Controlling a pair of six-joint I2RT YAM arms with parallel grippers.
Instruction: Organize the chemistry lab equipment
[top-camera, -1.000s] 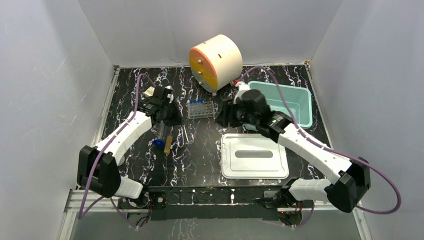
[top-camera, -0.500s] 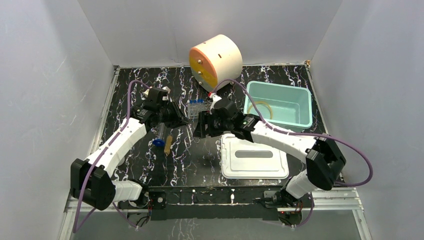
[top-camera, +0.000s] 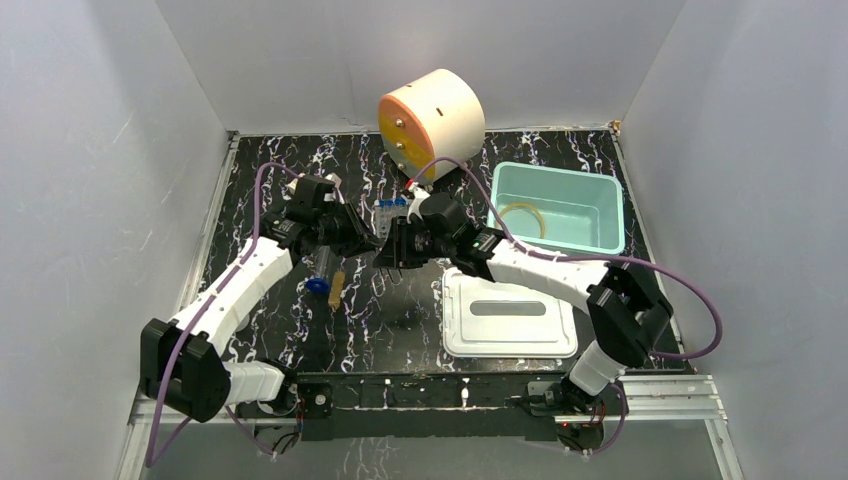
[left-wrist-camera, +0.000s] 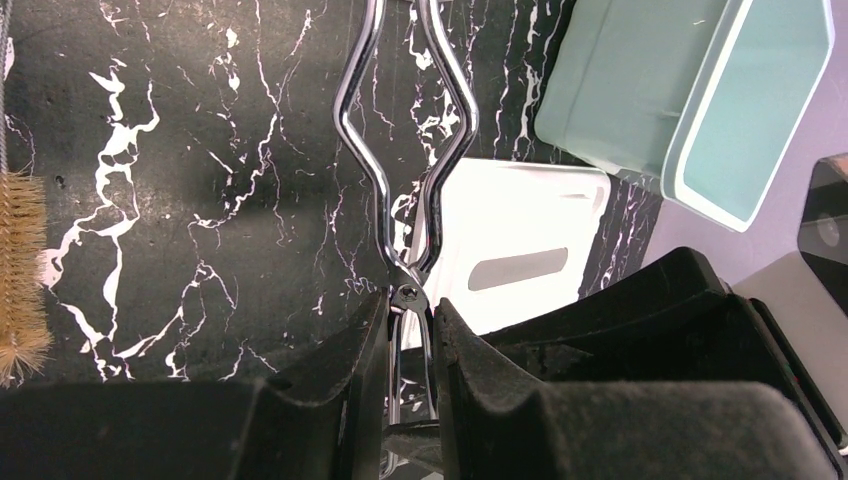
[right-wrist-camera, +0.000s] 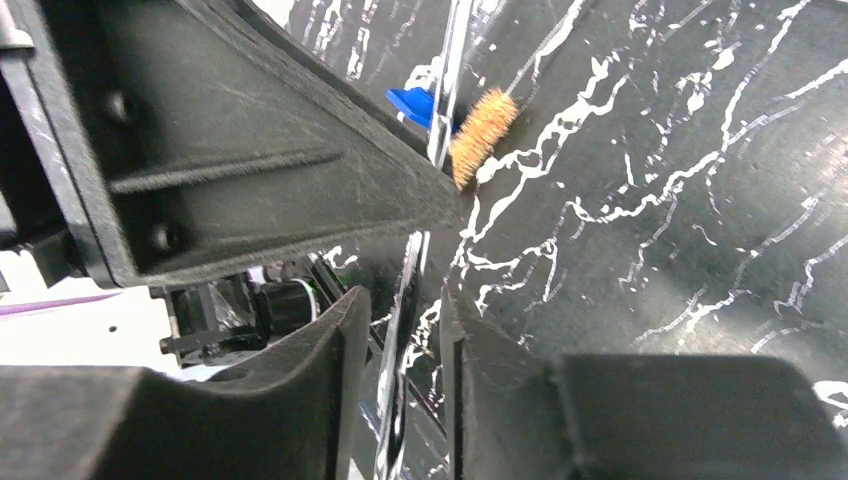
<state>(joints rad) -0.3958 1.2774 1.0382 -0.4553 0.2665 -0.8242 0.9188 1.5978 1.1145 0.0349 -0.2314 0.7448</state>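
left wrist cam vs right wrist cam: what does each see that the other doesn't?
Left wrist only: the teal tub, the white lid, and the left hand clamped on the metal tongs near their pivot. Right wrist only: a blue cap, and the right hand straddling the tongs, contact unclear. Both: the tongs, the tan brush bristles and the black marble table.

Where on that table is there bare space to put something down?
Bare table lies at the front, between the left arm and the white lid, and at the back, left of the round cabinet. The middle is crowded: left gripper and right gripper meet at the tongs, next to the rack and brush.
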